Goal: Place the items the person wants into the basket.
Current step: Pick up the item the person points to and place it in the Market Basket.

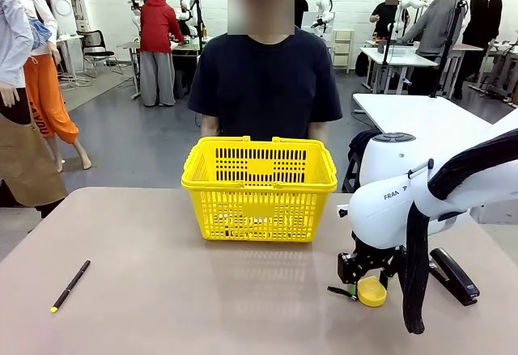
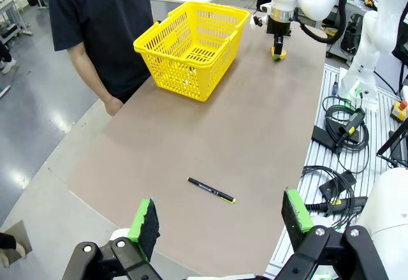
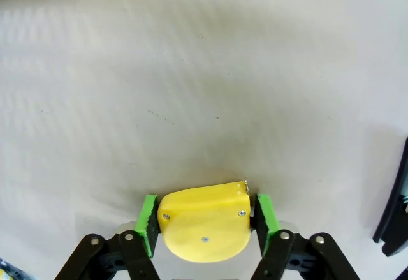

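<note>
The right gripper [image 3: 205, 219] is down at the table [image 1: 162, 290], its two green pads [image 3: 150, 224] pressed against either flank of the tape measure [image 3: 204, 221], so the jaws are clamped on it. In the right wrist view the tape measure sits squarely between the fingers, its flat yellow face with three small screws turned to the camera. Whether it rests on the table or is just clear of it is hard to tell from that angle. In the front view the tape measure [image 1: 371, 291] lies low under the right gripper [image 1: 356, 286], with a thin black strap trailing out to the left of the jaws. The stapler [image 1: 453, 275] lies on the table just to the right of the jaws, apart from them.

The basket [image 1: 259, 187] stands upright well beyond the right jaws, toward the far edge, directly in front of the person [image 1: 265, 80], who stands with arms down behind it.

The left gripper [image 2: 220, 219] hangs high over the near side of the table with its jaws spread wide and nothing between them. The pen [image 2: 211, 190] lies flat on the table ahead of those jaws, well apart from the basket [image 2: 191, 47].
</note>
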Motion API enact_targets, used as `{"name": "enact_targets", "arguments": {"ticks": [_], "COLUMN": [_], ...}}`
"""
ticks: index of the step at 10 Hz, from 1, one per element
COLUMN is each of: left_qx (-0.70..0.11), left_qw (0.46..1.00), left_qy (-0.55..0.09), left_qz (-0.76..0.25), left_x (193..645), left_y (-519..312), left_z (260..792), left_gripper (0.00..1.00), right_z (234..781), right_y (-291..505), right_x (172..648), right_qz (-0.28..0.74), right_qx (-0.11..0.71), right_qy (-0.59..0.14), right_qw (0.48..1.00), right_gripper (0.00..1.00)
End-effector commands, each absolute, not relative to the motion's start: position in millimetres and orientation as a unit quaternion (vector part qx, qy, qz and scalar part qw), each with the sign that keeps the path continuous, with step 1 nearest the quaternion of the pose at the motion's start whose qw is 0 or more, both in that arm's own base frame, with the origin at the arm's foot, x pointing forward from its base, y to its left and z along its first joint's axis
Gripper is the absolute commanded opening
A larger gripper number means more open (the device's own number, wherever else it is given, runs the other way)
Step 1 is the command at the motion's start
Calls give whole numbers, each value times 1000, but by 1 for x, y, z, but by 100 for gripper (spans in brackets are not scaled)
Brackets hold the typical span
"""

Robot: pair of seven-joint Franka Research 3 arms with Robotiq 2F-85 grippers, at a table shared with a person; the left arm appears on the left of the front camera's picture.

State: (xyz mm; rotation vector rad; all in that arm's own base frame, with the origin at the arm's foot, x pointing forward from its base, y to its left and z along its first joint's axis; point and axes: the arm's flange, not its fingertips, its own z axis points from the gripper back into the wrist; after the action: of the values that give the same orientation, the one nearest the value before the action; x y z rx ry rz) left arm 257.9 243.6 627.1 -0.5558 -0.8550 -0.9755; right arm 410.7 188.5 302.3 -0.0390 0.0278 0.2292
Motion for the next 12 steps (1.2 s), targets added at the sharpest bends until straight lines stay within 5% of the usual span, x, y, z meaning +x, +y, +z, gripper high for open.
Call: {"name": "enact_targets", "arguments": {"ticks": [1,3,4,10,12], "left_qx": [-255,-255,-255,-255,-255], "left_qw": [752,752,752,752,752], "left_qy": [-402,-402,-402,-402,-402], "left_qz": [-455,-455,-455,-455,-455], "left_x": [258,258,258,258,258], "left_y": [245,245,245,245,245], "left_z": [628,628,628,628,628], "left_gripper": [100,100,100,100,100], "right_z": [306,306,315,566,605], "right_y": [190,189,190,203,210], "right_x": [411,410,406,324,305], "right_qz": [113,112,112,119,112], "right_qx": [-9,-6,-5,-24,-23], "right_qy": [22,22,17,-78,-93], "right_qw": [993,993,993,989,989], "right_gripper": [0,0,46,46,46]}}
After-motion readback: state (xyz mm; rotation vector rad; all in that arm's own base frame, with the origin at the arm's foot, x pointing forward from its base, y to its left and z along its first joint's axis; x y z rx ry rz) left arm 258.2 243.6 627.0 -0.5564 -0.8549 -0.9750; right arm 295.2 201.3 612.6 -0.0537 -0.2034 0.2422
